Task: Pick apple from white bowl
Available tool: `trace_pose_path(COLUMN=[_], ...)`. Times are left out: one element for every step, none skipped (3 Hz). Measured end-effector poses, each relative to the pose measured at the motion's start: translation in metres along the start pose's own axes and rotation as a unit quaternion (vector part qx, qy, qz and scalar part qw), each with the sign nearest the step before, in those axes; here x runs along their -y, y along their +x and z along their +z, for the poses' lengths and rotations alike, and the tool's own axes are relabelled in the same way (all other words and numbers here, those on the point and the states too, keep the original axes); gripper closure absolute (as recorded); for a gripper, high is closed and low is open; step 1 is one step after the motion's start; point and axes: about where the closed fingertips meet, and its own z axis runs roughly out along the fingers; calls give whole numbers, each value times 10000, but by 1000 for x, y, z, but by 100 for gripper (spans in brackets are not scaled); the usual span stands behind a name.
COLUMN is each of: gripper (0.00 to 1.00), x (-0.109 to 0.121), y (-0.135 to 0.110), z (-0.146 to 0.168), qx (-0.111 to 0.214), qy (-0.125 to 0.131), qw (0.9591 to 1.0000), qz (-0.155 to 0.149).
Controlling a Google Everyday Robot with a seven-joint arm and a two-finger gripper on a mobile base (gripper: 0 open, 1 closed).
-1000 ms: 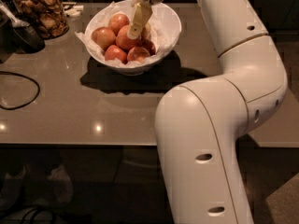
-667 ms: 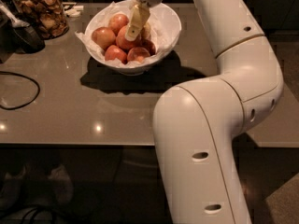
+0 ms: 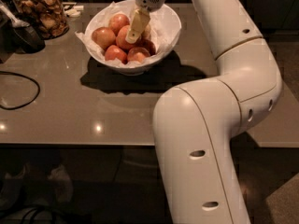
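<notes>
Toward 11 o'clock in the camera view, on a glossy grey-brown tabletop (image 3: pixel 117 111), stands the white bowl (image 3: pixel 174 28), round and deep, lined with crumpled white paper (image 3: pixel 163 14) that spills over the rim at the bowl's 9 o'clock. At least six red-and-yellow apples (image 3: pixel 103 36) lie heaped inside it: one at 9 o'clock, one at 12 o'clock, two along the near wall at 6 to 7 o'clock, a darker one at 4 o'clock, and the central apple (image 3: pixel 124 41) on top of the heap. None has left the bowl.

From 12 o'clock the cream-coloured gripper (image 3: pixel 133 37) reaches down, tilted, into the bowl, its tip at the upper right side of the central apple; whether it touches the fruit cannot be told. The gripper is partly open; whether it has hold of anything cannot be told either.

From the gripper, the white arm (image 3: pixel 210 125) runs along the right side of the view, bends at 3 o'clock, and fills the foreground at 5 o'clock.

A shadow (image 3: pixel 140 80) spreads from the bowl's base toward 5 o'clock. At 10 o'clock, well apart from the bowl, stands a glass jar (image 3: pixel 41 10) of brown snacks. At 9 o'clock a black cable (image 3: pixel 29 101) loops across the tabletop
</notes>
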Motion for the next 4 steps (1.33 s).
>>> trace_pose_path(gripper=[33,32,32,32], x=[0,-1,-2,-4], y=[5,8,7,3], z=[4,8,9,13], qx=[-13,-8,-6,4], qy=[-55,-110,-140,-204], qw=[10000,9999,9998,9998], qz=[69,103,108,69])
